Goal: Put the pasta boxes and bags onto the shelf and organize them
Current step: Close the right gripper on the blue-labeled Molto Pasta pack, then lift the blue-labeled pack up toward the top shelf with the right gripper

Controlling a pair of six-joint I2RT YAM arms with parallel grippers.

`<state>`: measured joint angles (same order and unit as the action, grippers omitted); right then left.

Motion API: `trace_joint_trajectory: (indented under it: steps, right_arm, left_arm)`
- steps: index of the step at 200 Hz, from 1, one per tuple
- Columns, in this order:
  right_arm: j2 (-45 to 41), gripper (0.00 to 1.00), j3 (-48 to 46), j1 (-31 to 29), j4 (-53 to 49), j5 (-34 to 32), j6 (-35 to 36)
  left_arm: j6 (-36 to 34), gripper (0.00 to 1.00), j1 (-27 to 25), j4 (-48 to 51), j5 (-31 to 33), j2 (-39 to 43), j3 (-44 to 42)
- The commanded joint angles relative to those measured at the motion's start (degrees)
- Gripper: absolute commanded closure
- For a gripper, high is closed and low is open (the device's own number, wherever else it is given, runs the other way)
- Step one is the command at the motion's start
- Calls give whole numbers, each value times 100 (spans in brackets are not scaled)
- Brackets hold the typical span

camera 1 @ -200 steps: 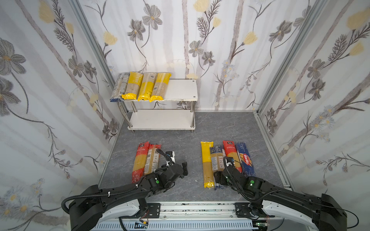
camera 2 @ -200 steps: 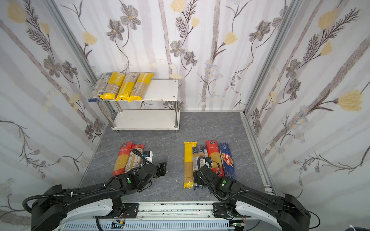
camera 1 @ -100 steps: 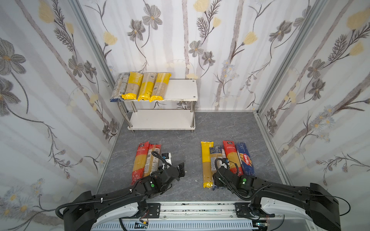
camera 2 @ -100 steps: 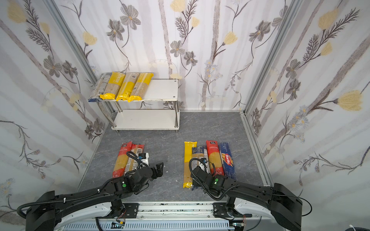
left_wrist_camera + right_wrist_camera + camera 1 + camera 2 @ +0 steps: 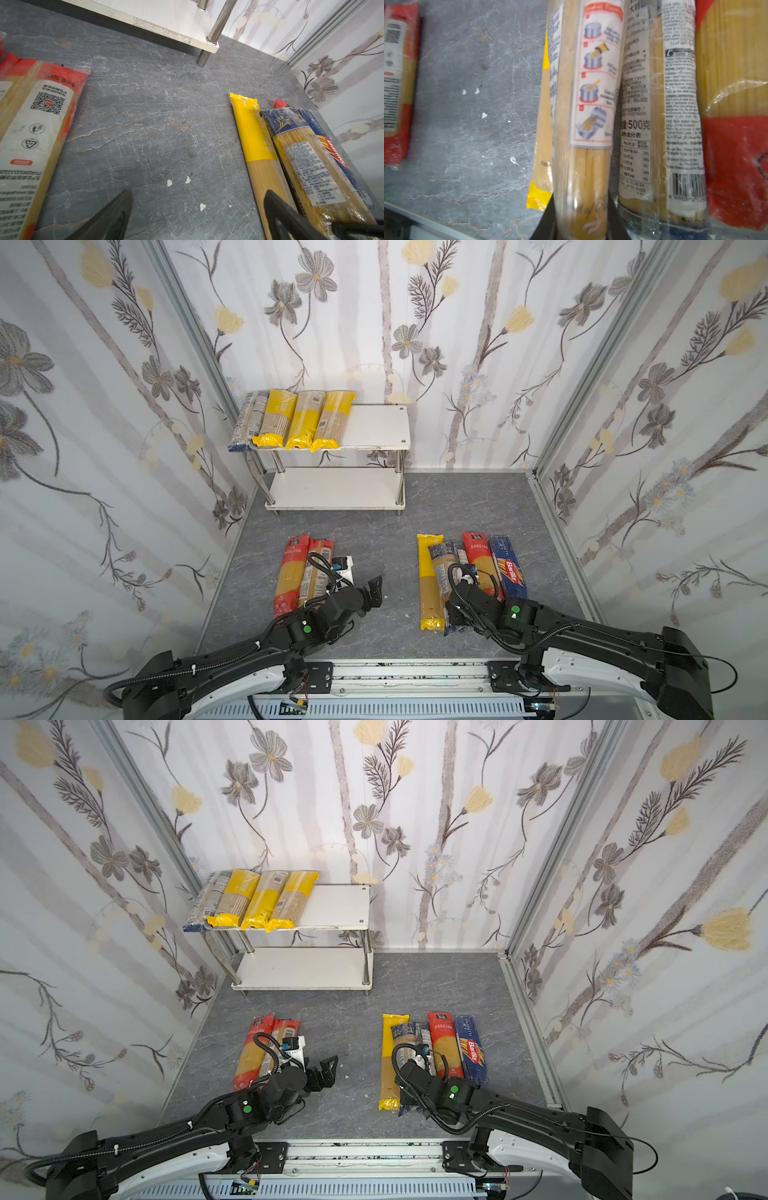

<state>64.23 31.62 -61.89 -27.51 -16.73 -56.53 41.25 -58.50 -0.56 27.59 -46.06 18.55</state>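
The right gripper (image 5: 581, 226) held its two black fingers (image 5: 546, 220) clenched on the near end of a long clear spaghetti bag with dark-blue ends (image 5: 583, 162), one finger on each side of it. That bag (image 5: 441, 562) lay in the right-hand row on the grey marbled floor (image 5: 395, 510), and its edge overlapped a yellow-ended spaghetti bag (image 5: 429, 572) on its left. Whether it was off the floor could not be told. On its other side lay a clear bag with a white printed label (image 5: 675, 104), then a red-and-clear spaghetti bag (image 5: 478, 562), then a dark blue "Barilla" pack (image 5: 510, 570) at the outer end of the row.

The left gripper (image 5: 374, 589) hung low over the floor between the two rows, with its fingers (image 5: 112, 216) spread wide and holding nothing. Just to its left lay a pair of red-topped bags (image 5: 291, 572), side by side.

In both top views the small two-tier rack with white boards and chrome posts (image 5: 374, 427) (image 5: 336, 907) stood against the back wall, well apart from both rows. Four bags lay side by side on the left part of its top board. A dark-ended bag (image 5: 247, 423) was outermost, and three yellow-ended bags (image 5: 305, 420) lay next to it.
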Motion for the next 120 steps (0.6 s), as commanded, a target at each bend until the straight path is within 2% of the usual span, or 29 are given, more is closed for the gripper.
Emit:
trace_joint_trajectory:
  steps: [1, 68, 120]
  right_arm:
    - [-140, 100, 222, 66, 489, -151, 224]
    - [-539, 98, 1111, 216, 567, 99, 871]
    - [2, 96, 2623, 551, 439, 286, 1663]
  left_arm:
    - [-263, 0, 22, -53, -237, 10, 197]
    - [-440, 0, 57, 361, -248, -312, 878]
    - [-829, 0, 208, 861, -115, -494, 1746]
